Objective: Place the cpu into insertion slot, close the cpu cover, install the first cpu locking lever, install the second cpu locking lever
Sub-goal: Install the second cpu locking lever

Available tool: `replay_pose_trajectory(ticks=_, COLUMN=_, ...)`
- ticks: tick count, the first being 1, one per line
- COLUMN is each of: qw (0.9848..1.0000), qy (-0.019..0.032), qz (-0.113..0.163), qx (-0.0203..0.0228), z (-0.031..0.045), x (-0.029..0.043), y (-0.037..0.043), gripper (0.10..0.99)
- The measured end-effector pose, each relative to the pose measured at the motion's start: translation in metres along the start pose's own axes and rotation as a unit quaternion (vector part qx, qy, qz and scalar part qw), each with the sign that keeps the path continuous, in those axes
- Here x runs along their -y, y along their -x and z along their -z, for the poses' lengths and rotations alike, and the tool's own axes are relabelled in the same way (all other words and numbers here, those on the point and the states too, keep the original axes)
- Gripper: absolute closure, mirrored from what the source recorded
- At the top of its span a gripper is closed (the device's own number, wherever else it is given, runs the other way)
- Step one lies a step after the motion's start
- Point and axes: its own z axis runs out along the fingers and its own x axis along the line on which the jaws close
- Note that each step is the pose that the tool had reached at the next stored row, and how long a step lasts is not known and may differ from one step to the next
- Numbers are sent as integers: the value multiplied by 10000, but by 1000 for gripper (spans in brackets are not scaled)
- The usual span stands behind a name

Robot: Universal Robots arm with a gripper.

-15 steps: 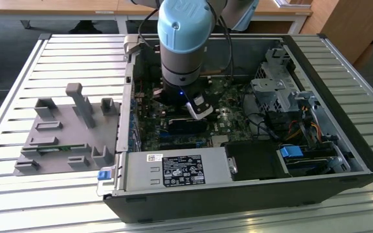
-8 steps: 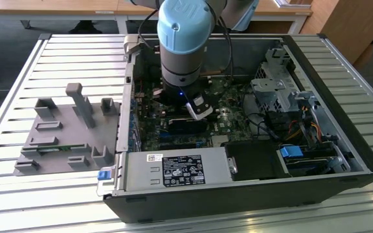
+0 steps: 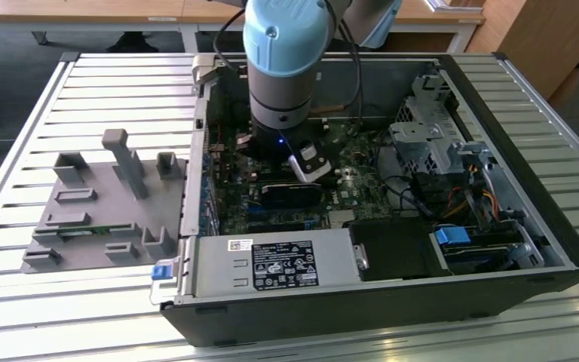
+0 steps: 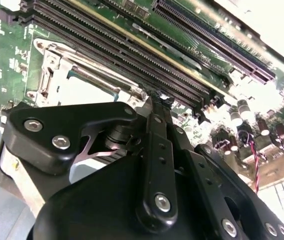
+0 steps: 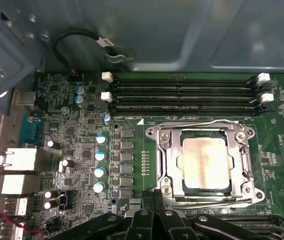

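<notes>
We see the gripper (image 5: pixel 154 200) reaching down into the open computer case (image 3: pixel 531 226), its fingers (image 4: pixel 157 107) pressed together with nothing between them, tips hovering at the edge of the socket (image 5: pixel 205 165) on the green board (image 5: pixel 82 150). Just beyond the fingertips, the chip (image 5: pixel 205 162) already sits flat in the socket, its dull metal face showing through the window of the cover (image 5: pixel 241 165), which lies folded down over it. Thin wire levers (image 5: pixel 201 204) run along the cover's sides; the one nearest the fingertips appears to lie along the frame, though we cannot tell whether it is hooked. We judge that the fingers are closed to make a narrow pusher for such a thin wire. Past the socket run the long memory slots (image 5: pixel 181 92).
</notes>
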Motion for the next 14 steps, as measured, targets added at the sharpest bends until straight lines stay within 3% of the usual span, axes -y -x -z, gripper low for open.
replay_pose_trajectory(ticks=9, qw=10000, qy=0, qz=0, qx=0, z=110, x=-32, y=1, gripper=973)
replay_pose_trajectory(ticks=14, qw=10000, qy=1, qz=0, qx=1, z=119, x=-35, y=1, gripper=973)
